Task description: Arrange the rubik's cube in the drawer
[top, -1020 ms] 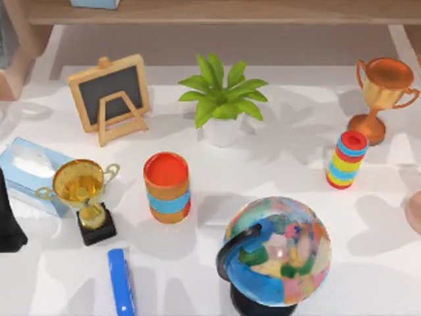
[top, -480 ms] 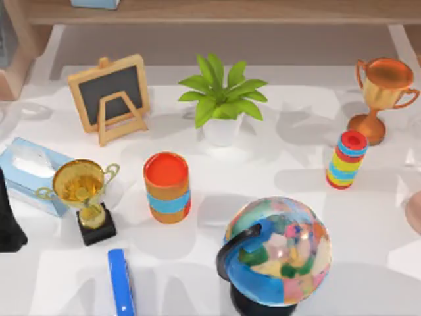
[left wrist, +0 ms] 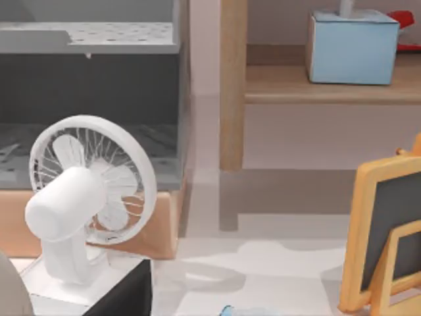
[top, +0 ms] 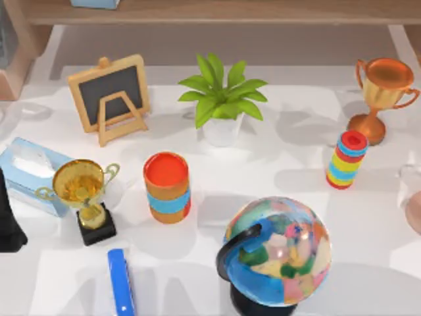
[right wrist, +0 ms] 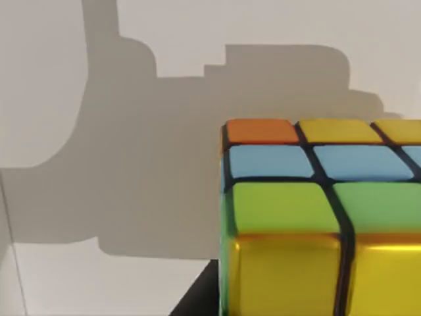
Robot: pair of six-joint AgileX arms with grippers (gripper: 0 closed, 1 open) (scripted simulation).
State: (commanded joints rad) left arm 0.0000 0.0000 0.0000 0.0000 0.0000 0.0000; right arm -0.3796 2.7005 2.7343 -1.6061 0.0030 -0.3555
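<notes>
**Colleague:** Where's the rubik's cube right now?

**Me:** I see it in my right wrist view, close up: the rubik's cube (right wrist: 316,217) shows orange, yellow, blue and green tiles, with a white surface and a broad blocky shadow behind it. I can't place it on the desk from the top view.

**Colleague:** Are the right fingers pinching it?

**Me:** I cannot tell. A dark edge sits beside the cube's lower corner, but whether the fingers are spread or pressed together isn't shown. Same for my left arm; I cannot tell how its fingers stand either.

**Colleague:** What does the left wrist camera give you?

**Me:** A white fan (left wrist: 85,197) in front of a grey cabinet (left wrist: 92,72), a wooden shelf (left wrist: 329,82) carrying a blue box (left wrist: 352,46), and the chalkboard easel (left wrist: 388,237).

**Colleague:** And the overhead?

**Me:** The white desk (top: 283,164) carries the easel at the back left, a potted plant (top: 222,99) mid-back, a copper trophy (top: 381,95) at the right, a striped stack (top: 346,160) near it, a gold trophy (top: 84,197) beside a tissue box (top: 29,171) at the left, an orange can (top: 167,186), a globe (top: 279,253) in front and a blue bar (top: 120,282).
</notes>
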